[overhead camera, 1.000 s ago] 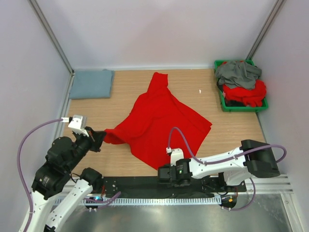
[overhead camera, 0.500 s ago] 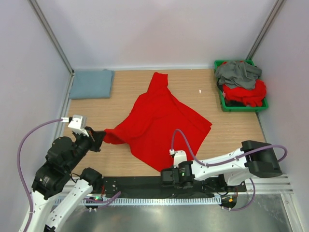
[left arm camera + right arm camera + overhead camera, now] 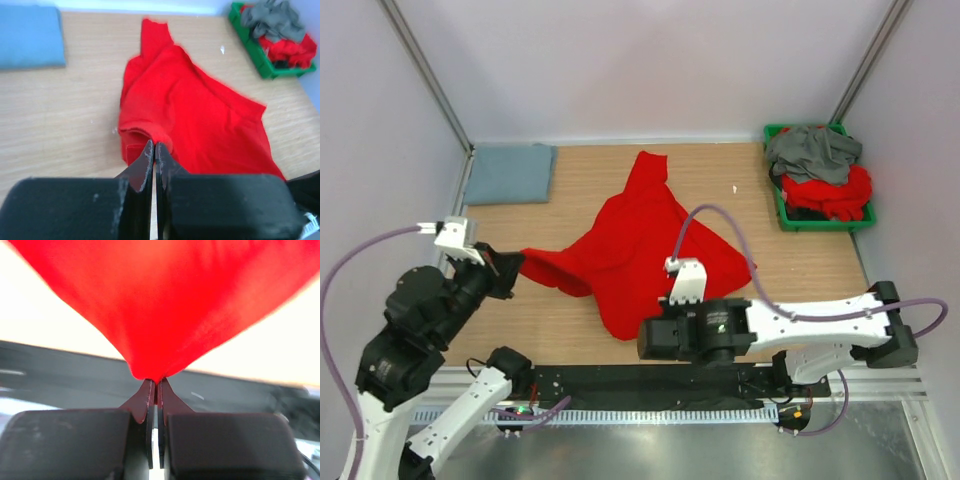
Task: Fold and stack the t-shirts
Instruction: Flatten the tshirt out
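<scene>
Top external view: the right claw (image 3: 642,340) has just snapped shut on the near corner of the red t-shirt (image 3: 640,240). The left claw (image 3: 512,270) has lifted a sleeve higher. I think both arms can now stretch the shirt flat on the tabletop (image 3: 800,280) for folding. Left wrist view: the left claw is pressed together on a red fold, and the shirt spreads out beyond it. Right wrist view: the right claw pinches the cloth tip, and the shirt fans out past it.
</scene>
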Controlling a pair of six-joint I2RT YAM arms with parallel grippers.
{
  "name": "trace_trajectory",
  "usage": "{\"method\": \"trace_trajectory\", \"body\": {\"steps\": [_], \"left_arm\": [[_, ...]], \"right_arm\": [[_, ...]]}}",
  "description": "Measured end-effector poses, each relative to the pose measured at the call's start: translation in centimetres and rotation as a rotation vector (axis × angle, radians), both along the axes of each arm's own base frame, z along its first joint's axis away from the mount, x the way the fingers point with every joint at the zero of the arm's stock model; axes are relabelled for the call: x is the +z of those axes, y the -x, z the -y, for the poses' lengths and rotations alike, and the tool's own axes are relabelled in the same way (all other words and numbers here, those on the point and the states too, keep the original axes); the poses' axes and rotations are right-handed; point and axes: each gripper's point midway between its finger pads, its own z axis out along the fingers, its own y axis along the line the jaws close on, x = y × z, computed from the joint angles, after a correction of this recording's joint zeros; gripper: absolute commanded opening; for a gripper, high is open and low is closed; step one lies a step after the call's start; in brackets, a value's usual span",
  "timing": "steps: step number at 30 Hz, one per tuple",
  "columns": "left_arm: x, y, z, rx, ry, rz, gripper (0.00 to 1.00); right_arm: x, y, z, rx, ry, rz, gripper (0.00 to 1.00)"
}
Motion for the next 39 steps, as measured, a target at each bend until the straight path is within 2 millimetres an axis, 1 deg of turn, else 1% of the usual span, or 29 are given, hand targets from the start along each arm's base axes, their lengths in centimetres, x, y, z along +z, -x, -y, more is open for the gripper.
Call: {"method": "trace_trajectory", "body": {"steps": [1,3,4,5,6,7,9,10,12,15,17,18,20,22,23,25,27,29,31,33,36,38,39], "left_arm": [[1.9,-0.1,-0.1,0.005,0.009,0.030,0.00],[5.7,0.0,-0.5,0.010,0.011,0.089,0.00],[7.9,0.2,-0.7,0.014,0.016,0.134,0.00],[10.1,0.3,-1.0,0.016,0.021,0.175,0.00],[12.5,0.6,-1.3,0.019,0.026,0.225,0.00],[14.4,0.9,-1.5,0.020,0.033,0.268,0.00],[18.7,1.9,-2.3,0.024,0.044,0.364,0.00],[20.8,2.5,-2.7,0.026,0.052,0.412,0.00],[24.7,4.0,-3.6,0.035,0.072,0.515,0.00],[28.7,6.3,-5.0,0.047,0.102,0.642,0.00],[30.7,7.7,-5.6,0.046,0.120,0.718,0.00],[31.8,8.6,-5.9,0.041,0.133,0.762,0.00],[33.8,10.3,-6.2,0.018,0.150,0.846,0.00],[36.0,12.1,-6.4,-0.012,0.167,0.930,0.00],[37.2,13.0,-6.4,-0.031,0.175,0.979,0.00],[38.7,14.3,-6.2,-0.065,0.187,1.049,0.00],[39.8,15.2,-5.8,-0.097,0.193,1.104,0.00],[40.7,15.6,-5.4,-0.124,0.188,1.146,0.00],[41.3,15.5,-4.9,-0.144,0.181,1.170,0.00],[41.7,15.3,-4.2,-0.172,0.172,1.189,0.00],[41.8,15.0,-3.0,-0.224,0.150,1.202,0.00],[41.7,15.2,-2.3,-0.266,0.133,1.213,0.00],[41.6,15.4,-2.0,-0.288,0.127,1.219,0.00]], "right_arm": [[2.8,-0.8,-1.1,-0.001,-0.063,0.045,0.01],[9.9,-2.8,-2.7,0.003,-0.184,0.167,0.01],[13.9,-3.9,-3.2,0.003,-0.249,0.242,0.01],[17.6,-4.8,-3.1,0.001,-0.300,0.310,0.01],[20.4,-5.5,-2.7,0.000,-0.329,0.364,0.01],[23.7,-6.2,-1.8,-0.005,-0.360,0.431,0.01],[29.6,-7.4,0.8,0.003,-0.384,0.553,0.01],[31.9,-7.8,2.2,0.004,-0.396,0.605,0.01],[35.6,-8.4,5.9,0.010,-0.410,0.698,0.01],[39.6,-8.9,11.1,0.013,-0.461,0.795,0.01],[41.6,-9.0,14.1,0.006,-0.510,0.843,0.01],[42.6,-9.0,16.0,0.002,-0.539,0.868,0.01],[44.1,-9.0,19.2,-0.008,-0.597,0.909,0.01],[45.0,-8.9,21.6,-0.003,-0.647,0.945,0.01],[45.3,-8.7,22.2,0.007,-0.665,0.962,0.01],[45.6,-8.3,22.8,0.049,-0.679,1.003,0.01],[45.7,-7.8,22.7,0.096,-0.668,1.041,0.01],[46.0,-7.3,22.2,0.137,-0.643,1.082,0.01],[46.2,-6.8,21.6,0.188,-0.617,1.118,0.01],[46.3,-6.3,21.1,0.231,-0.599,1.144,0.01],[46.7,-4.9,21.2,0.304,-0.594,1.199,0.01],[47.1,-3.5,21.8,0.351,-0.609,1.244,0.01],[47.3,-2.6,22.6,0.370,-0.626,1.273,0.01]]}}
